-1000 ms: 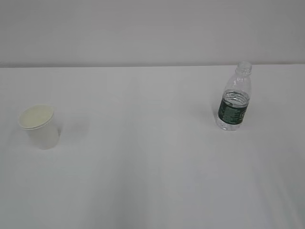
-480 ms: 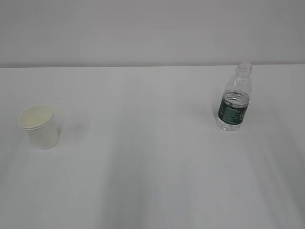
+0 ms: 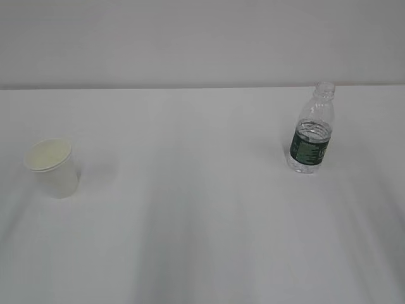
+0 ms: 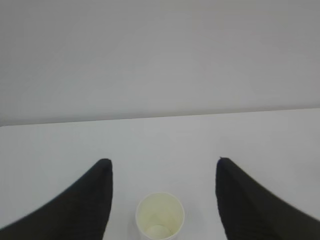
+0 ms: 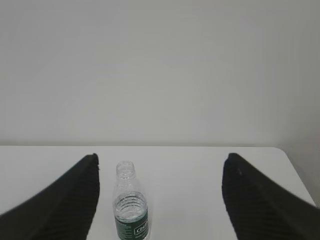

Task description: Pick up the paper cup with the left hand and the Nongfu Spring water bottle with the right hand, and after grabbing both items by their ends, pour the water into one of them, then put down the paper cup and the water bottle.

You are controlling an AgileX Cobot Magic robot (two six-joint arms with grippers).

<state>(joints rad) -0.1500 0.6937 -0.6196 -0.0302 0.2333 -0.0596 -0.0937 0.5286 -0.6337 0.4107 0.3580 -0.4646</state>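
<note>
— Spreading wide apart, the two dark fingers [image 4: 85, 200] of the left pincer [image 4: 162, 167] are seen in the left wrist view; nothing is gripped between them. What is framed by them?

— The paper cup [image 4: 160, 216] is framed there, upright on the white table [image 4: 160, 140], clear of both fingers. Its cream inside is shown from above; whether anything lies in it cannot be told.

— And the right pincer [image 5: 160, 162]?

— It is likewise held released, its fingers [image 5: 260, 200] set well apart with nothing grasped. The Nongfu Spring water bottle [image 5: 131, 207] is seen between them, nearer the left finger, standing upright and touched by neither. Its neck is uncapped and a dark green label band is worn around its lower body.

— How are the things laid out in the exterior view?

— The paper cup [image 3: 53, 168] is placed at the left of the table [image 3: 202, 221], the Nongfu Spring water bottle [image 3: 312, 130] at the right and farther back; they are kept well apart. Neither arm is shown in that view. A plain pale wall [image 3: 202, 38] is seen behind the table's far edge.
</note>
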